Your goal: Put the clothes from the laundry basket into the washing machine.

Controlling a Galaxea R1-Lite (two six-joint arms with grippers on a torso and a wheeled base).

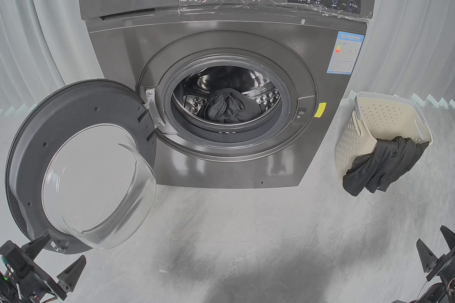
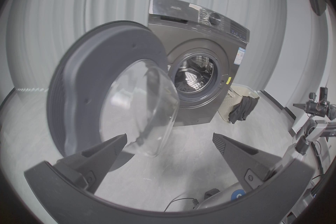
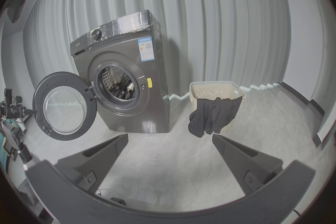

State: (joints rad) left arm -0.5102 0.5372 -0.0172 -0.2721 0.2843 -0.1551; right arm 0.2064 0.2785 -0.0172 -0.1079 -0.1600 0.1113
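Two grippers hang low over the near part of the floor (image 1: 246,233), both spread wide with nothing between their fingers: the left gripper (image 1: 61,252) just in front of the swung-open door (image 1: 80,162), the right gripper (image 1: 432,236) on the opposite side. Farther on, the cream laundry basket (image 1: 388,117) stands on the floor near the right side of the washing machine (image 1: 227,34), with dark clothes (image 1: 381,166) draped over its front rim and hanging down outside. Inside the machine's drum (image 1: 256,81) lies another dark garment (image 1: 227,107). A pale pleated curtain (image 1: 412,34) hangs behind.
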